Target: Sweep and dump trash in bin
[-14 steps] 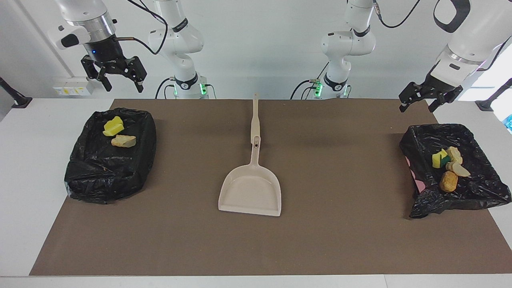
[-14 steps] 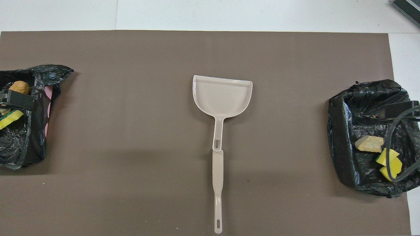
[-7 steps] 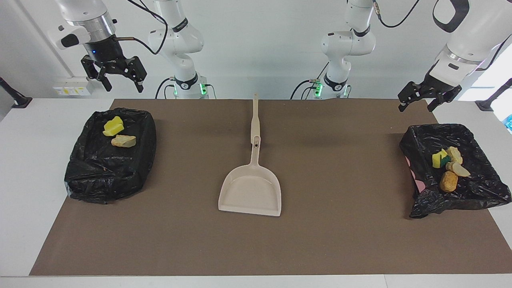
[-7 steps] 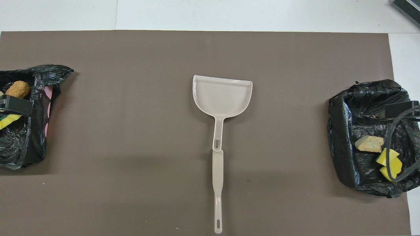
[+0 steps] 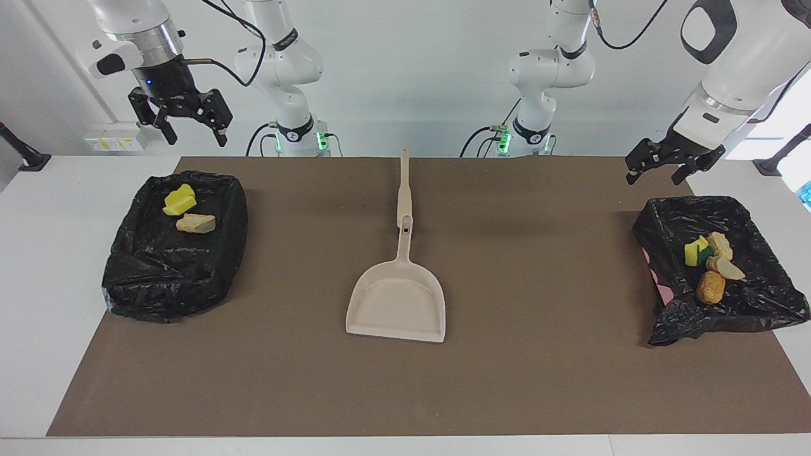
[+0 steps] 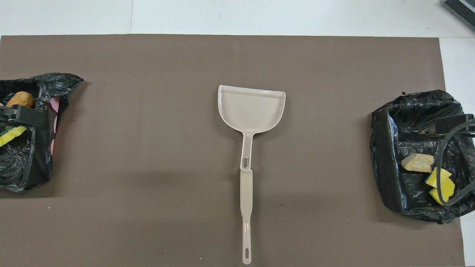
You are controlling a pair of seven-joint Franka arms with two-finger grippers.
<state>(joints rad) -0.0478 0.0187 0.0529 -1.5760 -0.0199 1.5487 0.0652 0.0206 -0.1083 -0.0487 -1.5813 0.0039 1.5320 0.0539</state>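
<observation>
In the overhead view the bin [image 6: 26, 148] at the left arm's end was cut off by the frame edge, and a cable crossed the yellow sponge [image 6: 441, 185] in the other bin [image 6: 386, 178]. The trash [image 5: 709, 266] lay inside both black-lined bins. The left gripper [image 5: 659, 170] hung straight down, jaws apart and empty, above the mat [image 5: 538, 380] just beside its bin. The right gripper [image 5: 193, 130] hovered high, fingers spread, holding nothing. The dustpan [image 5: 396, 304] lay mid-table

both arms raised; left claw [image 5: 657, 166] and right claw [image 5: 188, 122] hang spread wide, gripping nothing.
</observation>
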